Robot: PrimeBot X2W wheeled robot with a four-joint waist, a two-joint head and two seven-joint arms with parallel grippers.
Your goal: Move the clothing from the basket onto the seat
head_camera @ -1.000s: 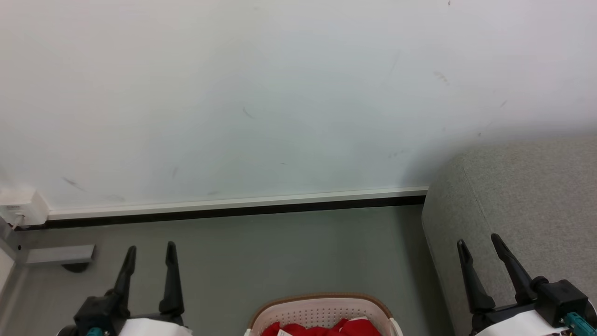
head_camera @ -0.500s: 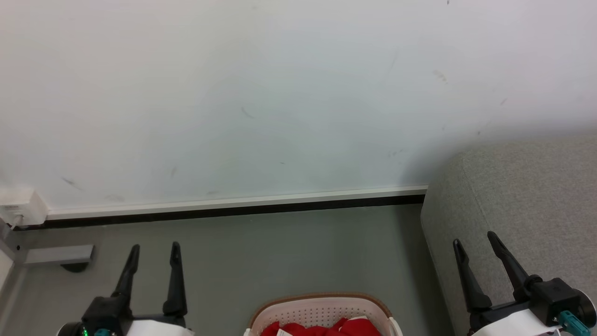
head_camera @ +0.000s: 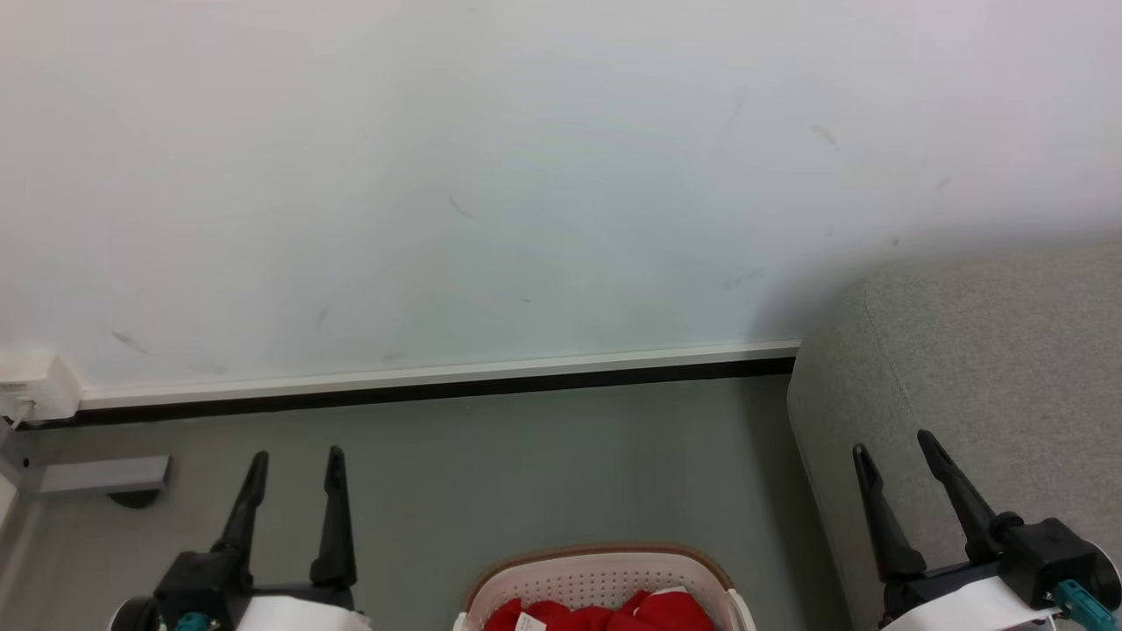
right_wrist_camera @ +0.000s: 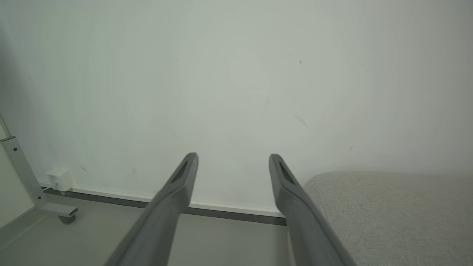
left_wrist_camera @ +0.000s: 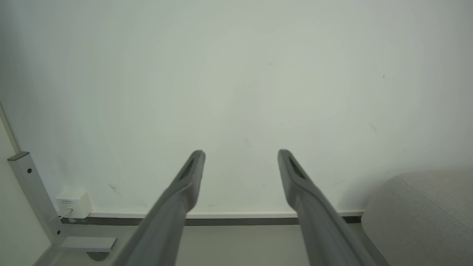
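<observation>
Lying crumpled in the cream basket (head_camera: 596, 580), the bright red clothing (head_camera: 605, 615) with a white tag (head_camera: 526, 622) spans left-right; cropped, its direction cannot be told. Left gripper (head_camera: 296, 456) and right gripper (head_camera: 892, 443): jaws apart, empty.

you've got clothing (head_camera: 605, 615) bright red, small white tag. basket (head_camera: 605, 578) cream-white, rows of tiny round holes, brown rim. seat (head_camera: 990, 350) light grey, woven look. floor (head_camera: 526, 464) dull grey-green. wall (head_camera: 526, 175) pale whitish, few dark scuffs. skirting (head_camera: 438, 386) white over black. left gripper (head_camera: 296, 456), right gripper (head_camera: 891, 443) both black, teal bits at wrists.
</observation>
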